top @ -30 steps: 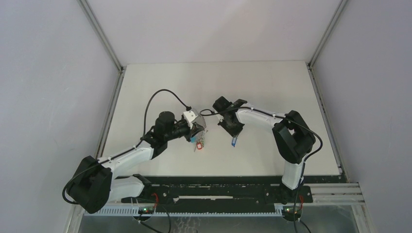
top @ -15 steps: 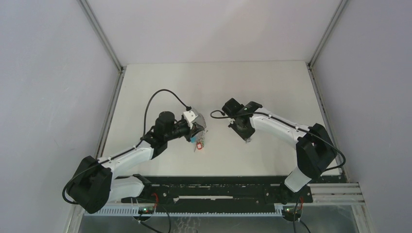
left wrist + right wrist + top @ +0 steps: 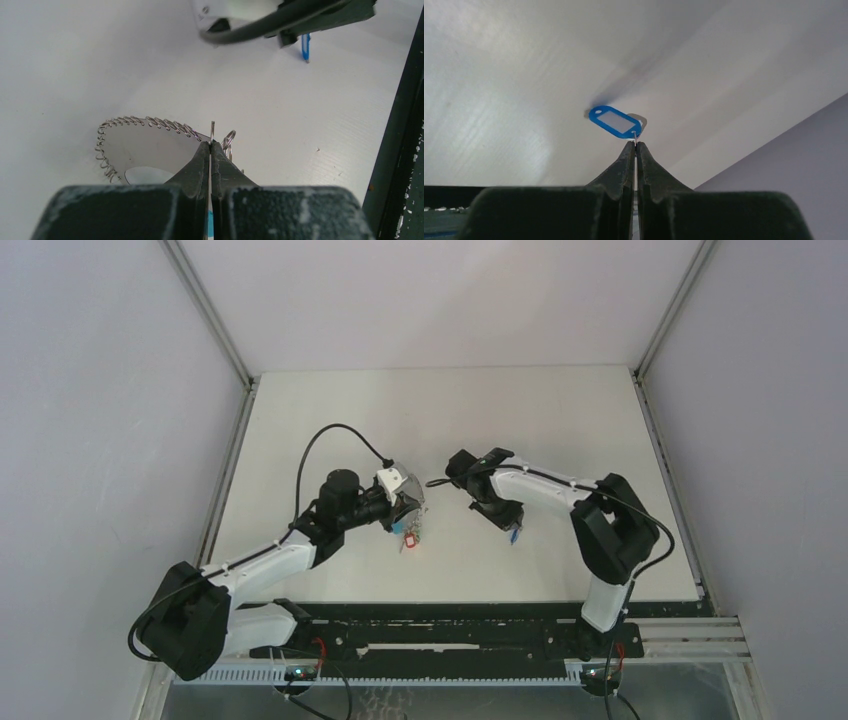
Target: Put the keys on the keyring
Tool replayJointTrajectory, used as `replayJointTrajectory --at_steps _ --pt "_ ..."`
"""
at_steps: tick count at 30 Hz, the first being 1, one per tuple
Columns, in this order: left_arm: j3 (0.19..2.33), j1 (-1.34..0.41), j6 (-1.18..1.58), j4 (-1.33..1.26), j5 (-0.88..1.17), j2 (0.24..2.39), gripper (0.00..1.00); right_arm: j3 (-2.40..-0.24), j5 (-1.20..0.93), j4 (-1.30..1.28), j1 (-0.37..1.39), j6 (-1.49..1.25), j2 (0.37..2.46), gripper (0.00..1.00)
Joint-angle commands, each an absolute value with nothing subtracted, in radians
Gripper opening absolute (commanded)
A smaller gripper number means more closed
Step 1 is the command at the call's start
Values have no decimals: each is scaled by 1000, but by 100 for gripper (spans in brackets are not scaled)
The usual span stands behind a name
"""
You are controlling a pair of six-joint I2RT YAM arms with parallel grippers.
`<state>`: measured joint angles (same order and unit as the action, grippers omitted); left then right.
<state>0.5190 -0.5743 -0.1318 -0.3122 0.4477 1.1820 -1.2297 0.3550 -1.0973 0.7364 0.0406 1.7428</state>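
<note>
My left gripper is shut on the thin wire of the keyring, a wide loop strung with many small silver rings, seen just left of the jaws in the left wrist view. A red bit hangs under it in the top view. My right gripper is shut on the small wire at the end of the key, which has a blue oval plastic head. The jaw tips pinch it just above the table. The key also shows in the top view and in the left wrist view.
The white table has grey walls on the left, back and right. The right arm's cable and wrist cross the top of the left wrist view. A black rail runs along the near edge.
My right gripper has moved to the right and slightly nearer, away from the left gripper, carrying the blue key with it. The left arm and keyring have not moved.
</note>
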Motion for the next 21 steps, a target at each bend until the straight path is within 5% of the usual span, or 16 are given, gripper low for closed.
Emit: replayJointTrajectory --at_steps 1,21 --pt "510 -571 -131 -377 449 1146 0 -1333 363 -1027 752 101 1817 0" --pt "511 -571 -128 -382 451 1154 0 -1407 202 -802 744 151 1976 0"
